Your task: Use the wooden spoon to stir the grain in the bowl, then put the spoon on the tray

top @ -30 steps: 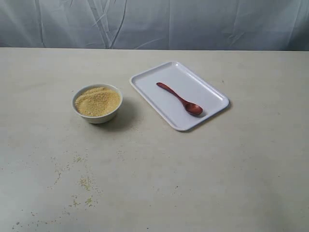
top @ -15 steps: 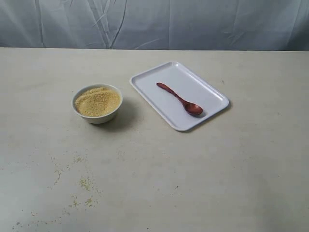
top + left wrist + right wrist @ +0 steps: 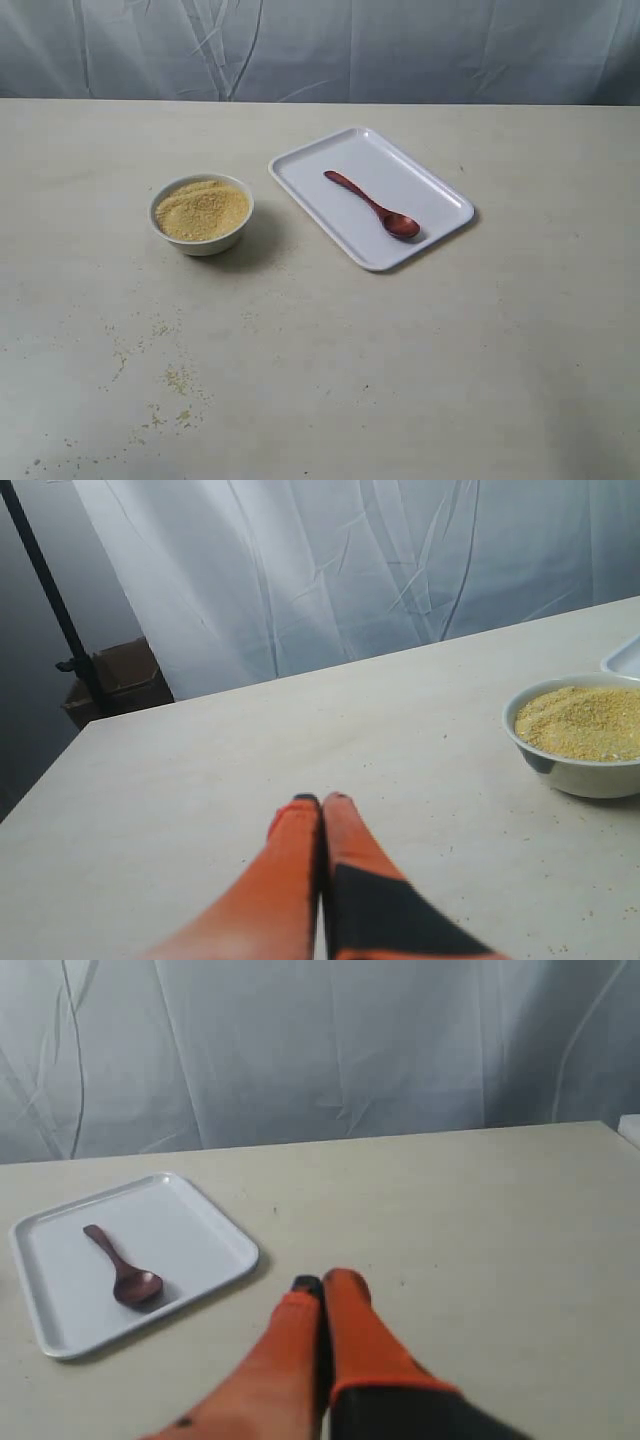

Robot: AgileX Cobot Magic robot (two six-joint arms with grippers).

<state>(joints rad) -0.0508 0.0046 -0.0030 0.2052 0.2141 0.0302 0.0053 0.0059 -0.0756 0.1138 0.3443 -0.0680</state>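
The white bowl (image 3: 201, 213) holds a mound of yellow-tan grain (image 3: 202, 209) at the table's left-middle. The dark reddish wooden spoon (image 3: 374, 205) lies on the white tray (image 3: 430, 190), scoop toward the near right corner. Neither arm shows in the exterior view. In the left wrist view my left gripper (image 3: 321, 800) is shut and empty, with the bowl (image 3: 573, 768) and grain (image 3: 585, 720) well apart from it. In the right wrist view my right gripper (image 3: 324, 1281) is shut and empty, a short way from the tray (image 3: 210, 1250) and the spoon (image 3: 123, 1267).
Loose greenish-yellow specks (image 3: 172, 378) are scattered on the table in front of the bowl. A white cloth backdrop (image 3: 320, 50) hangs behind the table's far edge. A dark stand and a brown box (image 3: 118, 678) sit beyond the table's edge in the left wrist view.
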